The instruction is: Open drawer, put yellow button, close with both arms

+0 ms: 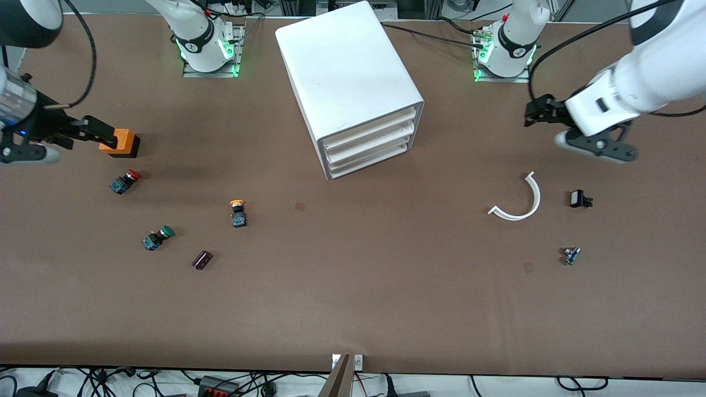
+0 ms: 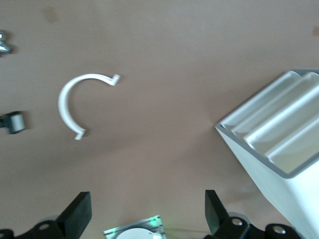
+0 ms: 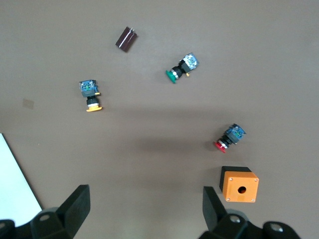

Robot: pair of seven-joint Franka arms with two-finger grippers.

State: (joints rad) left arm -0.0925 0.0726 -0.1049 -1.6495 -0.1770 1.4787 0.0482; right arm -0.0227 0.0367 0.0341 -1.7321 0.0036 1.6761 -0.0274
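Note:
The white cabinet point(image 1: 353, 82) stands mid-table near the bases. Its uppermost drawer point(image 1: 370, 128) is shut, like the two beneath it. The yellow button point(image 1: 237, 212) lies on the table toward the right arm's end, nearer the front camera than the cabinet; it also shows in the right wrist view point(image 3: 90, 97). My right gripper point(image 1: 99, 132) is open and empty, up in the air beside an orange box point(image 1: 122, 142). My left gripper point(image 1: 538, 113) is open and empty over bare table toward the left arm's end. The left wrist view shows the cabinet point(image 2: 279, 144).
A red-capped switch point(image 1: 126, 181), a green-capped switch point(image 1: 158, 237) and a dark brown piece point(image 1: 202, 259) lie around the yellow button. A white curved strip point(image 1: 521, 201), a small black part point(image 1: 579, 199) and a small metal part point(image 1: 571, 255) lie toward the left arm's end.

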